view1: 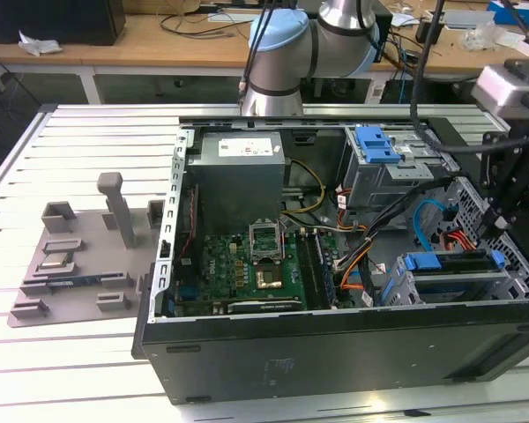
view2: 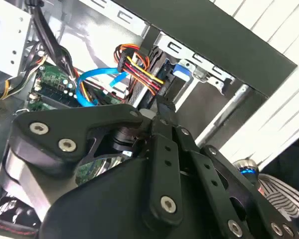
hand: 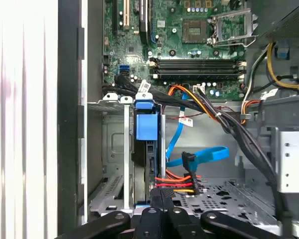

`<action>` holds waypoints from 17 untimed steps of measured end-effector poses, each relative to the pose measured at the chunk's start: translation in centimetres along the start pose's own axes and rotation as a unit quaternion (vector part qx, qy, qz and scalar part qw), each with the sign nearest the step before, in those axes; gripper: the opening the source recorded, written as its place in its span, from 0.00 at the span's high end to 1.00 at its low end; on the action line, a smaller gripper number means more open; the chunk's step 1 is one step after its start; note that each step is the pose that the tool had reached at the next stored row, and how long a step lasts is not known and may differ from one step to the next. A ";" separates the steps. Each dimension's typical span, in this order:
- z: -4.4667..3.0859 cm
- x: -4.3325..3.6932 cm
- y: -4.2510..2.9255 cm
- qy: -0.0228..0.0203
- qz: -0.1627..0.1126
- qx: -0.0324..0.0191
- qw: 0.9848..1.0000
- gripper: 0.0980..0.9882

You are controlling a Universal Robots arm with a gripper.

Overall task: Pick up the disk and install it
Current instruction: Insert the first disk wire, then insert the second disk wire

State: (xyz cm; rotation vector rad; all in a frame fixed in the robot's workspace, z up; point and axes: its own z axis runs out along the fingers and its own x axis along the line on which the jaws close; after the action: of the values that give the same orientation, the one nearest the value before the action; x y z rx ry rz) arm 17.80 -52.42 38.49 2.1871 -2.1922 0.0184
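We are seeing gripper (hand: 162,199) hanging over drive cage (hand: 114,149) at open computer case's (view1: 335,361) exterior-view right; fingers slightly apart in first wrist view. Disk (hand: 148,159) sitting on edge in cage slot, blue carrier (view1: 432,262) uppermost. Second wrist view adding red-yellow power wires (view2: 139,69) beside it.

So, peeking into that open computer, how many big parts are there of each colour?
Blue: 2, the ridged latch and the disk's carrier
Grey: 1, the power-supply box
Green: 1, the motherboard
Total: 4
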 end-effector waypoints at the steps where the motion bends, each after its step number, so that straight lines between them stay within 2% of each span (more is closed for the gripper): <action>1: -0.33 0.00 0.00 0.000 0.000 0.000 1.000 0.99; 4: -0.34 0.00 0.00 0.000 0.000 0.000 1.000 0.98; 5: -0.35 0.00 0.00 0.000 0.000 0.000 1.000 0.85; 6: -0.35 0.00 0.00 0.000 0.000 0.000 1.000 0.78; 7: -0.35 0.00 0.00 0.000 0.000 0.000 1.000 0.78; 8: -0.35 0.00 0.01 0.000 0.000 0.000 1.000 0.70; 11: -0.34 -0.27 0.26 0.000 0.000 0.000 1.000 0.70; 13: -0.29 -0.90 0.64 0.000 0.000 0.000 1.000 0.70; 15: -0.14 -1.85 1.47 0.000 -0.001 0.000 1.000 0.70; 17: 0.38 -2.03 2.18 0.000 -0.006 0.000 1.000 0.70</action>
State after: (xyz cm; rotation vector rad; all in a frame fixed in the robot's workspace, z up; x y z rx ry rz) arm 15.62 -50.39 38.08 2.1993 -2.1797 0.0191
